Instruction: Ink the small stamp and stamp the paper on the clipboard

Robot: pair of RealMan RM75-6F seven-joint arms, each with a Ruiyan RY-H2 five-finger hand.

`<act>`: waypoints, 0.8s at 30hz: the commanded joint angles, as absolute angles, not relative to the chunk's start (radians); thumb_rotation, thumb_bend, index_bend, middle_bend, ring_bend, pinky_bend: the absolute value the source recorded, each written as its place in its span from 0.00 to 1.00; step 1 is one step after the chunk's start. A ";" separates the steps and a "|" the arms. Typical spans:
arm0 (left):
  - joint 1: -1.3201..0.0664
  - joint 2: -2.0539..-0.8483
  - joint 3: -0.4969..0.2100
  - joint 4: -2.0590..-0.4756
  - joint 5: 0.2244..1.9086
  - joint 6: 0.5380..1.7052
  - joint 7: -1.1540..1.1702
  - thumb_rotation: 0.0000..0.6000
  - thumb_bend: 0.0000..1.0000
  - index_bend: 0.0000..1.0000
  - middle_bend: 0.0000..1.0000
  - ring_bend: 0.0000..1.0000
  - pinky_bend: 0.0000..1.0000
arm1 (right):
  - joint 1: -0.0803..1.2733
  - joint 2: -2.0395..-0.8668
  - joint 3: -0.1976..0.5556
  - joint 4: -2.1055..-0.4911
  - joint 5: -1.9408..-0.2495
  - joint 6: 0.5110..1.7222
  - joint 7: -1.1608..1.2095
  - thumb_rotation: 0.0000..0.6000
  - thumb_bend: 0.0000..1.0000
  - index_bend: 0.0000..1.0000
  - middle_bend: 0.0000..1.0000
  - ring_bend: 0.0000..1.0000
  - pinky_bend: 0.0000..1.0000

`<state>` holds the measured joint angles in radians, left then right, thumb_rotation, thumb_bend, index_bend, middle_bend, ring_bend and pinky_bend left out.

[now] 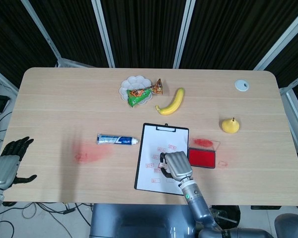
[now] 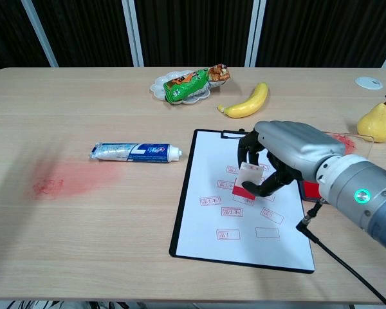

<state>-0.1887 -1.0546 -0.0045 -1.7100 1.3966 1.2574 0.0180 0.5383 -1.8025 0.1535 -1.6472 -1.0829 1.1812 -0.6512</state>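
Observation:
My right hand hovers over the middle of the clipboard's paper and grips the small stamp, a white block with a red base, just above the sheet. The paper carries several red stamp marks. The red ink pad lies open just right of the clipboard, mostly hidden behind the hand in the chest view. My left hand hangs off the table's left front corner, fingers apart, holding nothing.
A toothpaste tube lies left of the clipboard, with a red smear further left. A banana, a snack bag on a white dish, a pear and a white disc lie behind.

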 commanded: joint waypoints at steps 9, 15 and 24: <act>-0.190 -1.053 -0.004 -1.710 1.395 1.254 0.016 1.00 0.02 0.00 0.00 0.00 0.00 | 0.559 -1.865 0.138 -1.619 -1.070 1.166 -0.667 1.00 0.73 0.87 0.77 0.86 0.82; -0.192 -1.052 -0.005 -1.710 1.391 1.249 0.011 1.00 0.02 0.00 0.00 0.00 0.00 | 0.569 -1.902 0.133 -1.581 -1.060 1.153 -0.666 1.00 0.73 0.87 0.77 0.86 0.82; -0.193 -1.051 -0.005 -1.711 1.389 1.246 0.010 1.00 0.02 0.00 0.00 0.00 0.00 | 0.577 -1.946 0.128 -1.549 -1.060 1.144 -0.657 1.00 0.73 0.87 0.77 0.86 0.82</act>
<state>-0.1933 -1.0508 -0.0052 -1.7114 1.3888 1.2465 0.0103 0.5755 -1.9429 0.1280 -1.5507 -1.0592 1.1445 -0.6575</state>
